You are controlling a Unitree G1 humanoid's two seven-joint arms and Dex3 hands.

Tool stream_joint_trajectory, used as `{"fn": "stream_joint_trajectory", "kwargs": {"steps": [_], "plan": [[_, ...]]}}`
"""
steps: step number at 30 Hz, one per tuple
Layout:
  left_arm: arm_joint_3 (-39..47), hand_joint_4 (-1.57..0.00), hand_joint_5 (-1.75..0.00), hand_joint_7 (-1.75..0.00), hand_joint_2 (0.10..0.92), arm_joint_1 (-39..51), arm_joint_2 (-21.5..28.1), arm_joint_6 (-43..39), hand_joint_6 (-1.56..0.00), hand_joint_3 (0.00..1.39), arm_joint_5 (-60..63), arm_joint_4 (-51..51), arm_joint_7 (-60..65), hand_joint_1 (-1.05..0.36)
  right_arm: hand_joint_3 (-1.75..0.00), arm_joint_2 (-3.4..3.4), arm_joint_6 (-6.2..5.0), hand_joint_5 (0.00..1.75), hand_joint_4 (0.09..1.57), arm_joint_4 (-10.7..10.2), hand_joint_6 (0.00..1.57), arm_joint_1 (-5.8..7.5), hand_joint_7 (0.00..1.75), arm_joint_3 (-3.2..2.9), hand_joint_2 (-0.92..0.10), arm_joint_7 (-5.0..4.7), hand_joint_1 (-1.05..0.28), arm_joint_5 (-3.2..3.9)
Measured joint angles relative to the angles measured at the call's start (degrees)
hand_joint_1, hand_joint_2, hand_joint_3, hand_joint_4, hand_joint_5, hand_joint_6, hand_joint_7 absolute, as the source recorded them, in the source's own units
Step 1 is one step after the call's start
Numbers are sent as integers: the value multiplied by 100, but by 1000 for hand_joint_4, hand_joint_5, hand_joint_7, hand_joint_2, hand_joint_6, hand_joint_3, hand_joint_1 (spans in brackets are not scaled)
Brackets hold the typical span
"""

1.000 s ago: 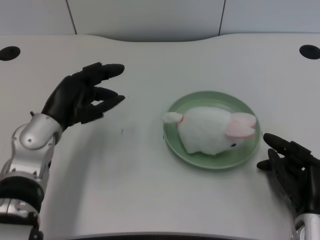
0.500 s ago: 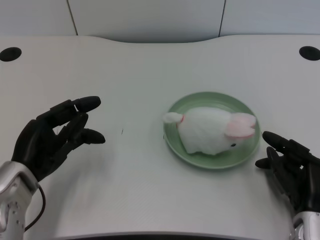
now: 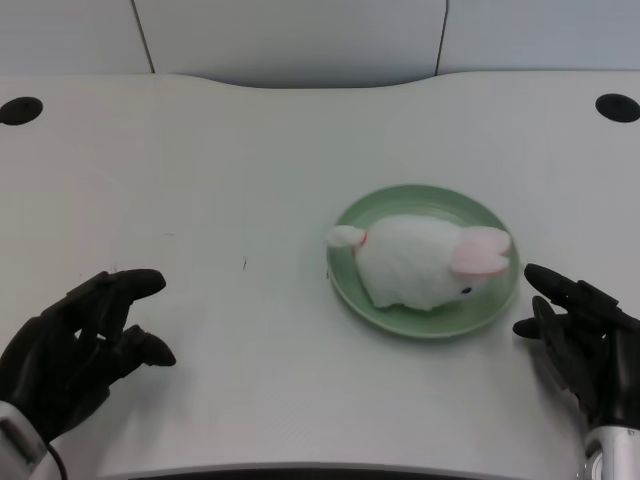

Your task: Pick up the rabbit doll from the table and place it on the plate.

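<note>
A white rabbit doll [image 3: 420,260] with pink ears lies on the green plate [image 3: 400,208] right of the table's middle, its tail over the plate's left rim. My left hand [image 3: 75,350] is low at the picture's bottom left, far from the plate. It holds nothing and its fingers are apart. My right hand [image 3: 580,335] rests just right of the plate.
The white table [image 3: 250,150] has two dark round holes at its far corners, one at the left [image 3: 20,108] and one at the right [image 3: 617,106]. A grey wall runs behind the table's far edge.
My left hand has drawn back from the table's left middle toward the near left corner, empty all the while. The rabbit doll and plate have not moved.
</note>
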Motion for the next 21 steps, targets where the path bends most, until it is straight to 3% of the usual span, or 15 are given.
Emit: {"fn": "stream_joint_trajectory", "kwargs": {"steps": [3,4,6,9,12,15,16,18,21], "plan": [[13,-494,-1745,-1122,921,4,-8,0,-492,636,-6,-20,20,-574,-335,-3,11,1180,642,-24,951,1,81,69,-921,-4,-355,-51],[34,-508,-1746,-1254,921,5,-38,-3,-471,644,-32,-24,20,-556,-325,-10,9,1198,644,-20,953,0,87,73,-921,15,-358,-50],[126,-536,-1746,-1372,921,31,-166,-96,-454,643,-103,28,21,-543,-324,-78,4,1212,638,36,950,-7,92,74,-921,69,-375,-49],[220,-551,-1746,-1434,921,134,-299,-224,-451,636,-140,183,20,-541,-323,-189,4,1219,631,66,947,-7,96,71,-921,64,-382,-47],[245,-564,-1746,-1513,921,128,-362,-300,-414,560,-140,305,21,-534,-319,-202,-4,1250,666,87,937,-27,98,45,-921,90,-390,7],[257,-592,-1746,-1570,921,60,-402,-408,-405,553,-136,429,40,-539,-325,-211,-131,1246,652,263,942,-104,109,-62,-921,376,-385,189],[258,-591,-1746,-1581,921,28,-407,-458,-397,561,-132,475,45,-536,-325,-222,-139,1246,652,329,945,-135,112,-103,-921,440,-385,217],[263,-592,-1746,-1615,921,-11,-412,-512,-384,579,-132,536,68,-530,-344,-230,-154,1256,661,388,932,-160,113,-125,-921,439,-362,220],[267,-616,-1746,-1643,921,-46,-434,-516,-397,571,-136,602,82,-537,-341,-256,-232,1303,703,503,937,-203,123,-126,-921,366,-356,167]]}}
